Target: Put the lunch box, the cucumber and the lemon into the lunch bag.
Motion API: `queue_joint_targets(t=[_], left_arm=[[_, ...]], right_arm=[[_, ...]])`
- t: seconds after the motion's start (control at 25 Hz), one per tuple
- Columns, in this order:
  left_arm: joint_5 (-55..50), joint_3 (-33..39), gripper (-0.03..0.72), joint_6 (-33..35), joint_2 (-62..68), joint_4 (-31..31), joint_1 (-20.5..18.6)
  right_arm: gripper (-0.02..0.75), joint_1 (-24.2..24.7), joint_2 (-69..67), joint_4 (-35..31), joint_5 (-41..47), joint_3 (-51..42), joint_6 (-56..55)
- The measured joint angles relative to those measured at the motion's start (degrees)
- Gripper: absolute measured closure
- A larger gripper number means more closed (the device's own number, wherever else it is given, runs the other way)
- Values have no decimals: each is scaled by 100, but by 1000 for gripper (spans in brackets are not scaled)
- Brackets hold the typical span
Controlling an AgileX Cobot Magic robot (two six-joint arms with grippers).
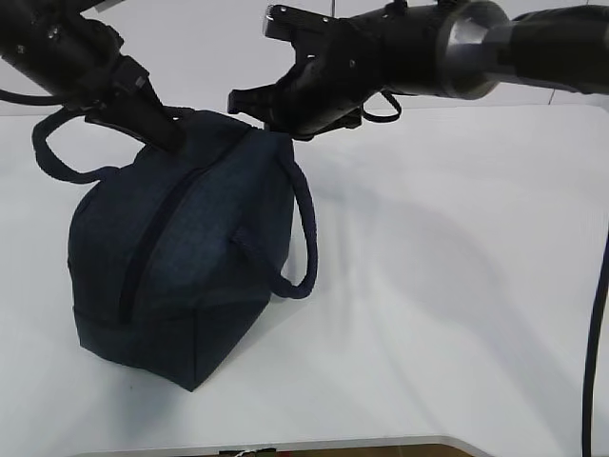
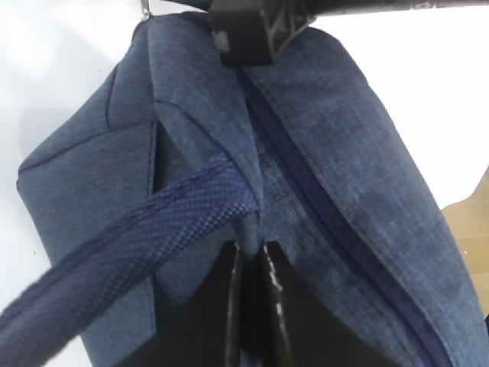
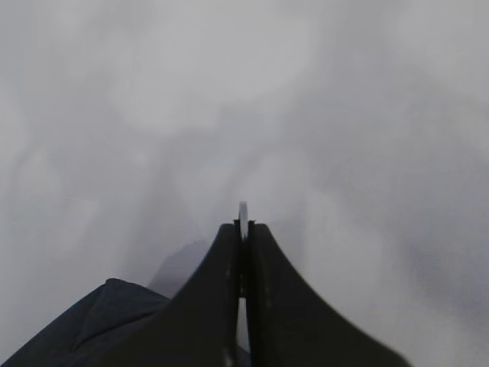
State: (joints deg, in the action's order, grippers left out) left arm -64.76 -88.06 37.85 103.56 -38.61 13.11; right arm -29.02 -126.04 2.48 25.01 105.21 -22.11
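The dark navy lunch bag (image 1: 181, 257) stands on the white table with its zip (image 1: 143, 248) shut along the top. My left gripper (image 1: 164, 131) is shut on a fold of the bag's fabric at its back left end; in the left wrist view (image 2: 250, 251) it pinches beside a loop handle (image 2: 137, 245). My right gripper (image 1: 278, 126) is shut on the zip's metal ring pull (image 3: 243, 210) at the bag's other top end, and it also shows in the left wrist view (image 2: 256, 34). The lunch box, the cucumber and the lemon are out of view.
The bag's second handle (image 1: 303, 228) hangs down its right side. A black cable (image 1: 595, 333) runs down the right edge. The white table (image 1: 447, 286) stretches to the right of the bag, and its front edge (image 1: 285, 446) is close below the bag.
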Motion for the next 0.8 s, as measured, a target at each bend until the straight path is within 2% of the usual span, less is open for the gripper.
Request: queue_joint_targets(t=[0.36, 0.6, 0.72, 0.8], left_arm=[[0, 0, 696, 0, 0, 0, 0], [-26, 0, 696, 0, 0, 0, 0], [-98, 0, 696, 0, -10, 0, 0], [-141, 0, 696, 0, -22, 0, 0]], right_arm=[[733, 0, 0, 0, 39, 0, 194], [722, 0, -23, 110, 561, 331, 337], [659, 11, -88, 178, 875, 636, 432], [580, 33, -110, 227, 1070, 824, 444]])
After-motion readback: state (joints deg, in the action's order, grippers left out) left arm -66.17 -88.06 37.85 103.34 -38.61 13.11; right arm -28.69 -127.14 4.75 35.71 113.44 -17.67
